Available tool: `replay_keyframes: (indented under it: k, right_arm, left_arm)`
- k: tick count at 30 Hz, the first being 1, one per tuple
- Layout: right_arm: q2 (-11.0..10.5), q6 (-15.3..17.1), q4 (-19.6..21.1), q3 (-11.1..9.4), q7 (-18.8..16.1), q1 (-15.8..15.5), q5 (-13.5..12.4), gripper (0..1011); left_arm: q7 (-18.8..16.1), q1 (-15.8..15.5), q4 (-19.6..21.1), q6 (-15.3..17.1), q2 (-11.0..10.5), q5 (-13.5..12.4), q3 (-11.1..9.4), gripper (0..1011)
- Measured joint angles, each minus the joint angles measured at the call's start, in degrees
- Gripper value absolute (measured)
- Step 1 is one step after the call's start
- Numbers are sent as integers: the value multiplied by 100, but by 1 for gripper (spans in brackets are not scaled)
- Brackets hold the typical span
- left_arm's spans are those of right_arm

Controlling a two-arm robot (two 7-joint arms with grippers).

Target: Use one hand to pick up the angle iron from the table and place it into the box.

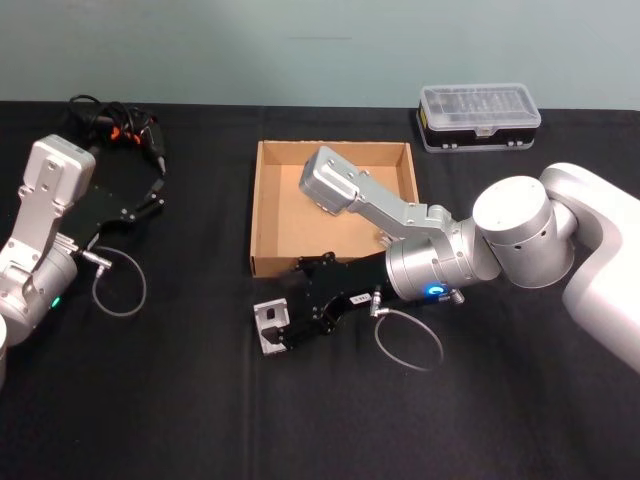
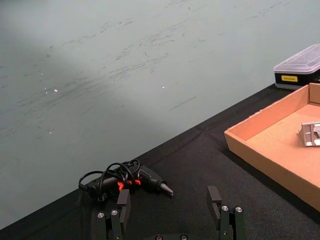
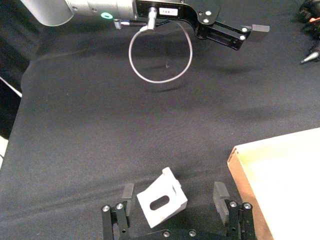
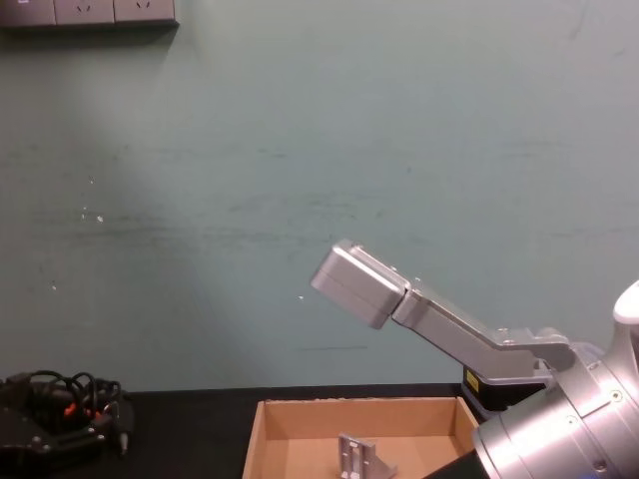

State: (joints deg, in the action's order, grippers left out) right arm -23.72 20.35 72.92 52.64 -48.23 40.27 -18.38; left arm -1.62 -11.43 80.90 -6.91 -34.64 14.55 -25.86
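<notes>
A silver angle iron lies on the black table, just in front of the cardboard box's near left corner. My right gripper is low over it and open. In the right wrist view the angle iron sits between the two fingers, which stand apart from it on either side. Another angle iron rests inside the box, and it also shows in the chest view. My left gripper stays open at the far left with nothing in it.
A black plastic case with a clear lid stands behind the box to the right. A black tool with tangled cables lies at the back left. A loose cable loop hangs by the right wrist.
</notes>
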Motion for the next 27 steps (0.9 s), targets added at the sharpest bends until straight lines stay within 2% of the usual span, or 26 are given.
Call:
replay_keyframes:
  k: [6, 27]
  right_arm:
    - [-3, -4, 4, -3, 3, -3, -2, 907]
    - [-8, -8, 9, -6, 3, -6, -3, 243]
  left_arm:
    - [0, 0, 0, 0, 0, 0, 0, 1000]
    - [0, 0, 0, 0, 0, 0, 0, 1000]
